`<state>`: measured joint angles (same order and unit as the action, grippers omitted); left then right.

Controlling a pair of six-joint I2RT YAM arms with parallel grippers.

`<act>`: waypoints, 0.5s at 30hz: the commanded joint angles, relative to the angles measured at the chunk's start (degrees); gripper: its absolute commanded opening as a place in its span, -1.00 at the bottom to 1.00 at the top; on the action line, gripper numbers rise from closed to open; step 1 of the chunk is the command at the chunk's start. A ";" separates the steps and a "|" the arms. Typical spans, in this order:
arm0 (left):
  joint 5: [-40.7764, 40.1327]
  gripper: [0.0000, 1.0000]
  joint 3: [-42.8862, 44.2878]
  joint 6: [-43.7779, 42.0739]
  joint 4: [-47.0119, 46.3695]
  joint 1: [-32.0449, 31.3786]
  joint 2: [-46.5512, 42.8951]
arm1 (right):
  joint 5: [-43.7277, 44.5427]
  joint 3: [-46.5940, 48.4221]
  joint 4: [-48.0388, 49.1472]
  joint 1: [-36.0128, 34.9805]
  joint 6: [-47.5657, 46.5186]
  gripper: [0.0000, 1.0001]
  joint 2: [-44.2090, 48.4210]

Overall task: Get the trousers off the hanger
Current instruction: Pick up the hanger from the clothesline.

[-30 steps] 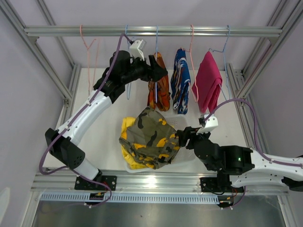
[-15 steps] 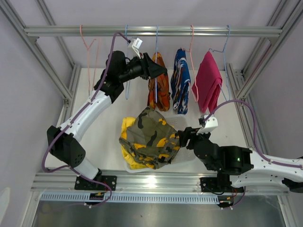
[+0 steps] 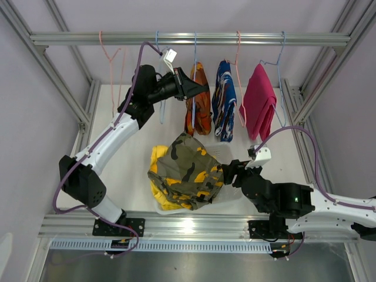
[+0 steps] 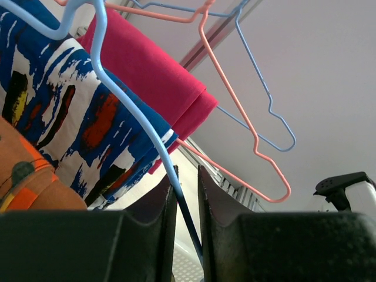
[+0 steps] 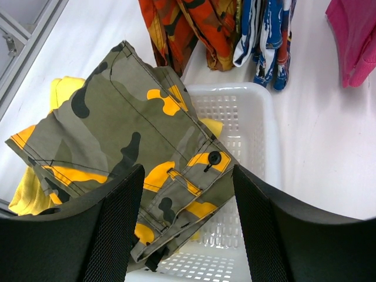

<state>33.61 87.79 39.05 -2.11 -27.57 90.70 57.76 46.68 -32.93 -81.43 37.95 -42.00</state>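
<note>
At upper centre, the left fingers (image 3: pixel 197 89) are clamped on the blue hanger (image 4: pixel 135 114) carrying the orange-black trousers (image 3: pixel 198 106). The right fingers (image 5: pixel 188 226) are spread apart at lower centre over camouflage trousers (image 3: pixel 188 170) in the white basket (image 5: pixel 249 147).

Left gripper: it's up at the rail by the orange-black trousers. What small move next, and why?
Probably draw the left gripper down and toward the basket. Its fingers look closed on the light blue hanger's wire, and the orange-black trousers still hang on the rail. The camouflage trousers already lie in the basket, with the right gripper open above them.
</note>
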 commanded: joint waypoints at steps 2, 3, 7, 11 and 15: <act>2.87 -0.81 -0.25 -0.20 -2.98 -0.82 -1.22 | 0.43 -0.18 1.46 0.22 1.42 0.33 0.16; 3.13 -0.87 -0.25 0.50 -3.51 -0.90 -1.14 | 0.43 -0.27 1.55 0.22 1.33 0.33 0.16; 4.01 -0.99 -0.08 0.86 -6.06 -1.25 -0.87 | -0.10 -0.44 1.90 0.22 1.33 0.32 -0.10; 2.35 -0.99 3.34 0.50 -4.22 -1.52 0.01 | -0.19 -1.32 1.99 0.22 2.12 0.32 0.25; 0.94 -1.00 8.70 -0.72 -0.98 -1.96 1.32 | -0.45 -2.73 3.04 0.30 2.12 0.32 0.95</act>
<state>33.19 89.97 41.47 0.10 -27.88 92.01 56.86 44.69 -31.92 -81.34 38.79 -41.91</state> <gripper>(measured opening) 0.143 0.663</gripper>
